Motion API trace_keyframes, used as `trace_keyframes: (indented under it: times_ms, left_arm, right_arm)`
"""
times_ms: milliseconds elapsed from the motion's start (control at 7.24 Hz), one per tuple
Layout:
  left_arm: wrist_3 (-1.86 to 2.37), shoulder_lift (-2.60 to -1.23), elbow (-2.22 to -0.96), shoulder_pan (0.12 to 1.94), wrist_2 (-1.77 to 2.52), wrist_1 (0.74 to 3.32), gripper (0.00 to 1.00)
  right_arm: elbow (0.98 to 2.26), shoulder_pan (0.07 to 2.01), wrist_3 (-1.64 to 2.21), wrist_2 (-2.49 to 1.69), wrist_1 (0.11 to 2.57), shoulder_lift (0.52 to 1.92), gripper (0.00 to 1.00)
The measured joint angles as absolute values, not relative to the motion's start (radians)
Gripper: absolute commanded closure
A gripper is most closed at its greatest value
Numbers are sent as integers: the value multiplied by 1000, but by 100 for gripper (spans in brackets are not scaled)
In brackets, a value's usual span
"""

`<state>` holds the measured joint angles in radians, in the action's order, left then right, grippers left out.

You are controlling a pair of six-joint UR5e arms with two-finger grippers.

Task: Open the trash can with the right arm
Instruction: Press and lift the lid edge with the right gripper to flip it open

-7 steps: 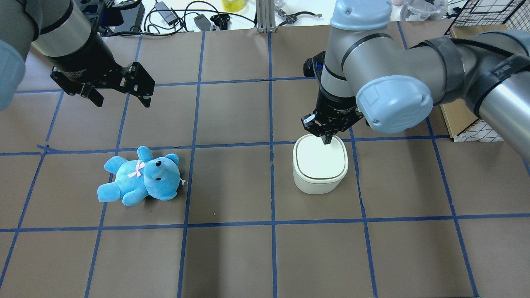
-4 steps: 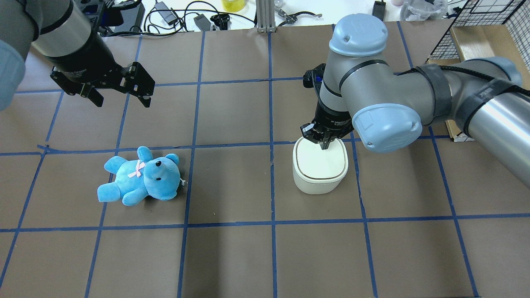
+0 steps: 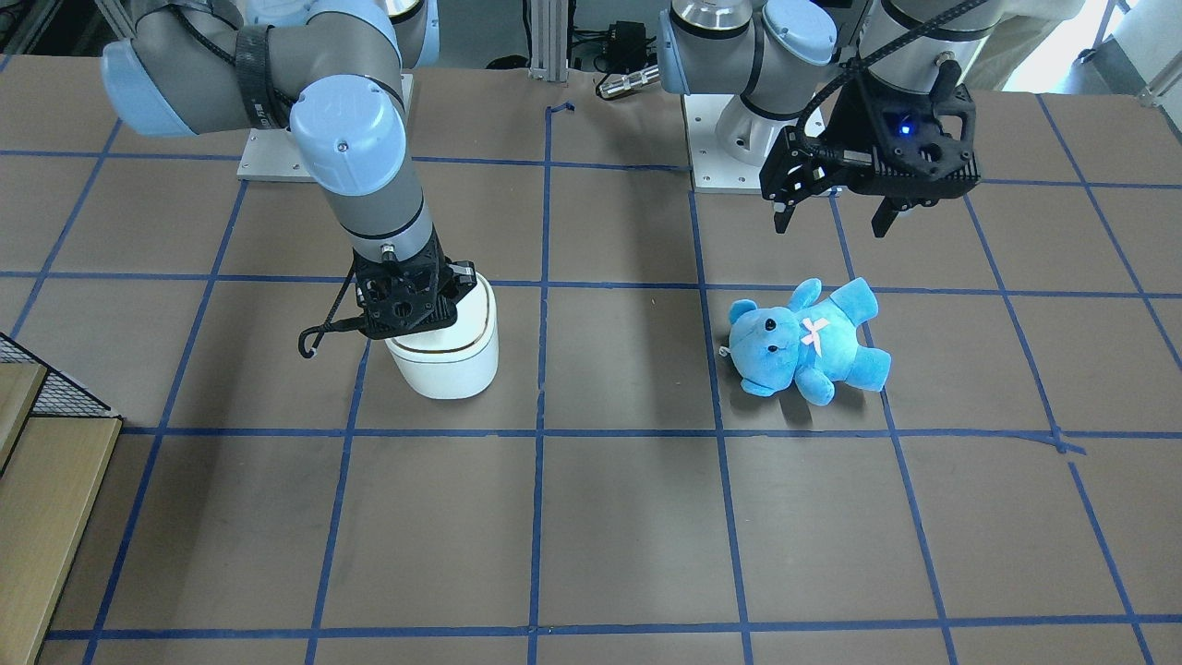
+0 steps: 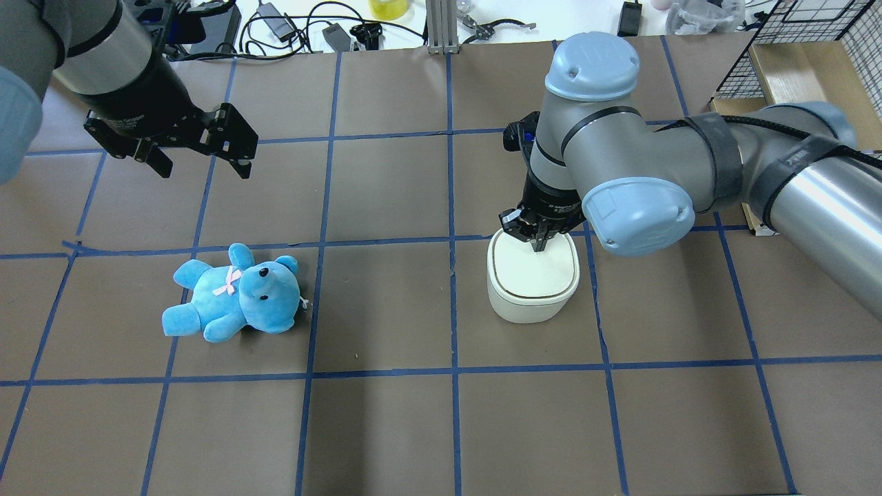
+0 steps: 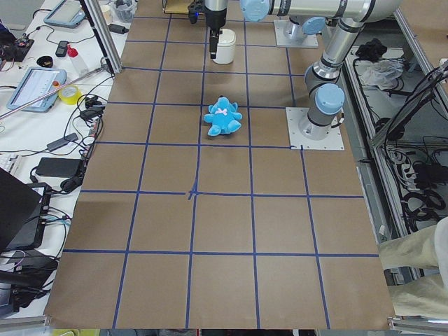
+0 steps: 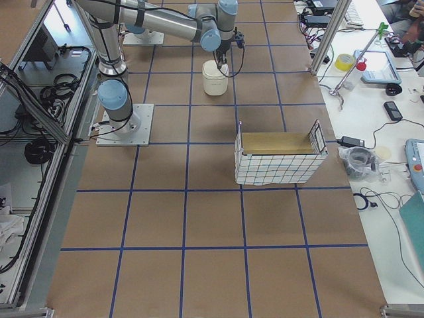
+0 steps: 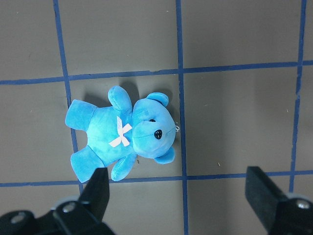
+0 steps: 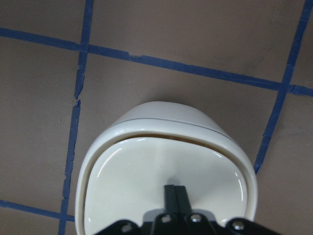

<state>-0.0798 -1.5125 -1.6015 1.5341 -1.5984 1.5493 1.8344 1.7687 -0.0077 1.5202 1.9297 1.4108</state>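
The white trash can (image 4: 532, 289) stands on the brown table right of the middle; it also shows in the front view (image 3: 448, 365). Its oval lid (image 8: 146, 181) lies down, with a thin tan line along its far edge. My right gripper (image 4: 539, 248) is shut and points straight down. Its closed fingertips (image 8: 175, 192) touch the lid near the far edge. My left gripper (image 4: 204, 169) is open and empty, and hangs above the table at the far left, apart from the can.
A blue teddy (image 4: 234, 293) lies on the table's left half, below the left gripper (image 7: 181, 196). A wire basket lined with cardboard (image 6: 278, 159) stands at the right end. Cables and small gear (image 4: 296, 27) lie along the far edge.
My right arm has sunk and its shut fingertips have moved a little further onto the lid. The trash can, the teddy and the left arm have not moved.
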Motion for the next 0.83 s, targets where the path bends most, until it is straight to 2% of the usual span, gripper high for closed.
trace_keyframes:
  times_ms: [829]
  left_arm:
    - [-80, -1512, -1601, 1534, -1598, 1549, 0]
  right_arm:
    - [1833, 1768, -7, 1522, 1958, 1389, 98]
